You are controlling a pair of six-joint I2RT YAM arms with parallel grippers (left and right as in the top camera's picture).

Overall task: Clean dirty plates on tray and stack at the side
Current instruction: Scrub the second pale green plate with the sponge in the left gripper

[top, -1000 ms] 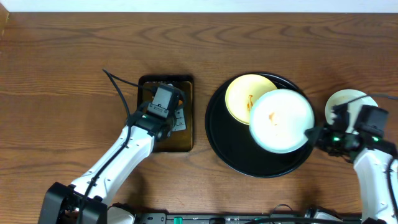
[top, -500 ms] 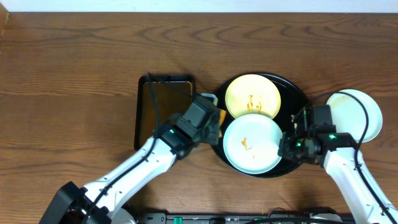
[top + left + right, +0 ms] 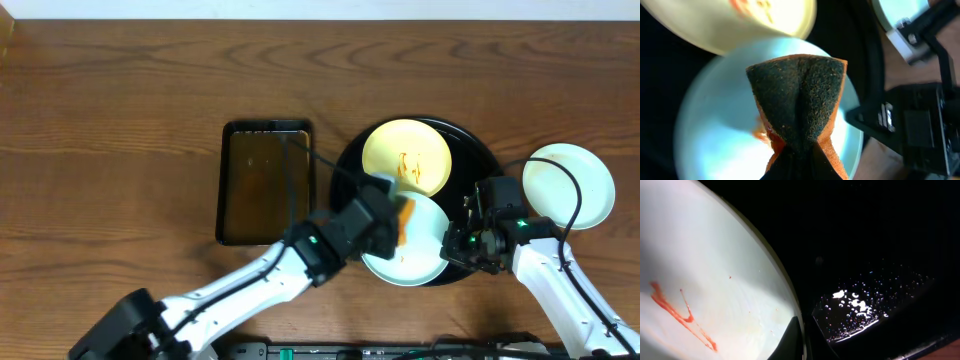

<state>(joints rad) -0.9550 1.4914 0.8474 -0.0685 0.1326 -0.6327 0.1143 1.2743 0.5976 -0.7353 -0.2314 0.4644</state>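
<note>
A sponge [image 3: 797, 100] overlies mint plate [image 3: 428, 250] (yellow plate [image 3: 432, 150] just beside).

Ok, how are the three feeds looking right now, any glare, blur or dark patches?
Overhead: even light, sharp apart from motion blur on the left gripper, only a faint sheen on the tray. Left wrist: sponge crisp, yellow plate at the top soft. Right wrist: tray almost black apart from glare on wet droplets; mint plate bright, its sauce smear clear.
</note>
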